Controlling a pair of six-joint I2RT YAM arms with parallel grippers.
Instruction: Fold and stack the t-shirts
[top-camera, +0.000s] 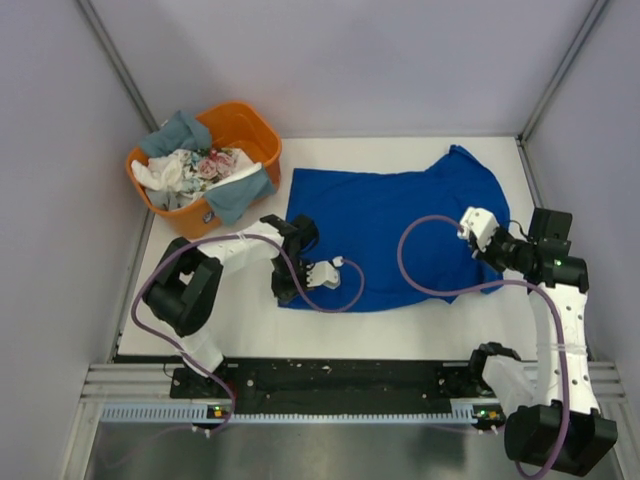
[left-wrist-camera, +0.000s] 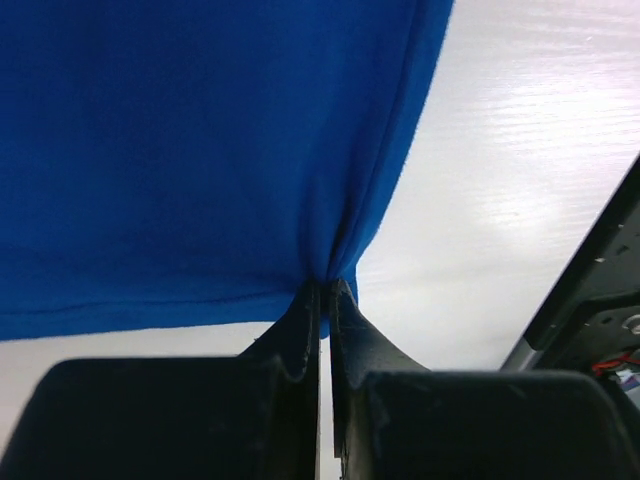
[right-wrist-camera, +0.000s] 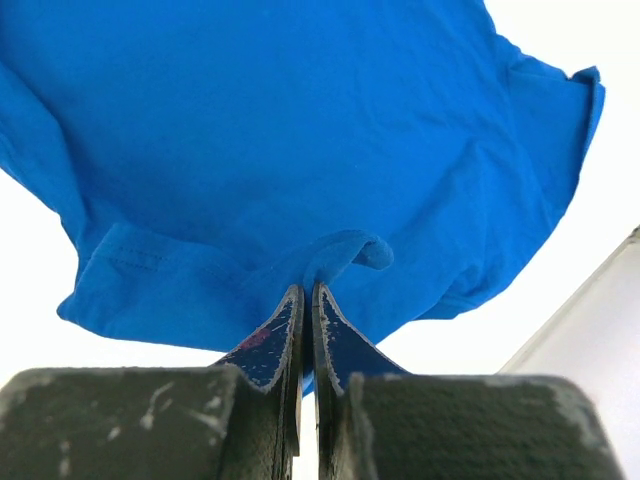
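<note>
t-shirt (top-camera: 390, 225): royal blue, plain on the side shown. tub (top-camera: 252, 128): orange. grey-blue shirt (top-camera: 182, 130): dusty, plain. white shirt (top-camera: 162, 172): plain. floral shirt (top-camera: 208, 165): pink and green on white. table (top-camera: 430, 320): white. cables (top-camera: 400, 255): purple. walls (top-camera: 350, 60): pale grey.

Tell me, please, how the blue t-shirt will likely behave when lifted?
Probably floppy: the blue t-shirt puckers where the left hand pinches its corner. It would likely sag between that and the right hand, shut on a bunched edge. It looks thin, so probably light.
</note>
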